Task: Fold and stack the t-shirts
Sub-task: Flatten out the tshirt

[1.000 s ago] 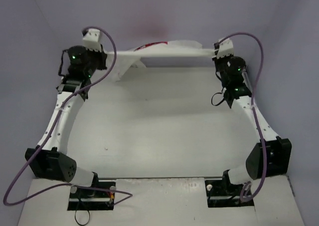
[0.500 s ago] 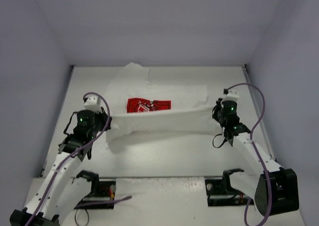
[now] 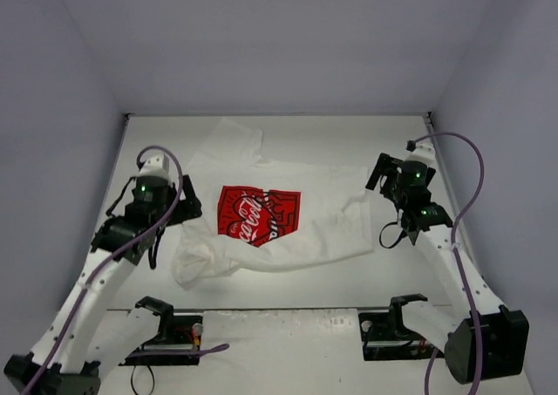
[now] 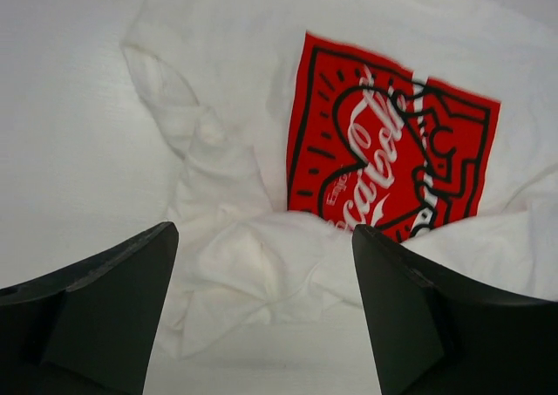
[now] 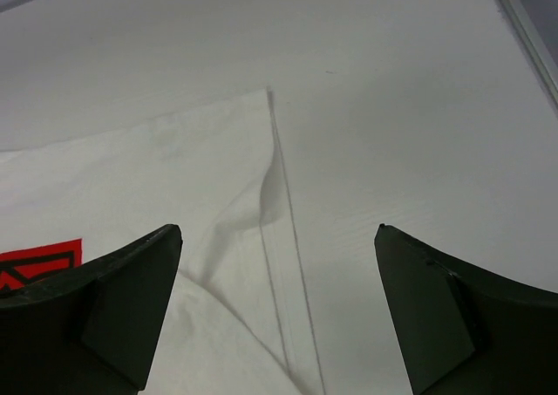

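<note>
Shirt (image 3: 261,216) got let go since 0.5 s ago and now lies print-up on the table (image 3: 288,277). Left gripper (image 3: 181,206) and right gripper (image 3: 380,173) hover at its 2 ends, wide open, empty.

Red print (image 3: 260,214) on the t-shirt (image 3: 324,228) reads "Coca-Cola".

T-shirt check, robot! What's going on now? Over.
Left gripper open, right gripper open, both empty. T-shirt on table, red print up, one corner bunched, unfolded. Nothing in the way.
</note>
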Action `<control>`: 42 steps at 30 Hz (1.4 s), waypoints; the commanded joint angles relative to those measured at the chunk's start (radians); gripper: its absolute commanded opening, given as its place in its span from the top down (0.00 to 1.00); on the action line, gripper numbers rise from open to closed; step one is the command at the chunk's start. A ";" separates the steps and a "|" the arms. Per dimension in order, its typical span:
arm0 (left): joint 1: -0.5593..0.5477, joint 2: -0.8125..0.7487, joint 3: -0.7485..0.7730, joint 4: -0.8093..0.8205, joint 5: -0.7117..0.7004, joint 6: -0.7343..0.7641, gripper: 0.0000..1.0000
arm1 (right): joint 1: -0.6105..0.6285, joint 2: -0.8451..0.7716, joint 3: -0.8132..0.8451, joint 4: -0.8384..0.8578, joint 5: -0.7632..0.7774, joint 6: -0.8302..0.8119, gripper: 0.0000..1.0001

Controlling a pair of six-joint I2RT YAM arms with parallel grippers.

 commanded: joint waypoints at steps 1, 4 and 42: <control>0.001 0.338 0.199 0.051 -0.059 0.141 0.23 | 0.079 0.176 0.101 0.017 -0.045 0.021 0.11; 0.007 0.568 0.334 0.069 -0.020 0.222 0.23 | 0.157 0.324 0.135 0.016 0.013 0.058 0.12; 0.024 0.809 0.573 0.061 0.281 0.178 0.31 | 0.246 1.130 1.292 -0.080 -0.107 -0.321 0.02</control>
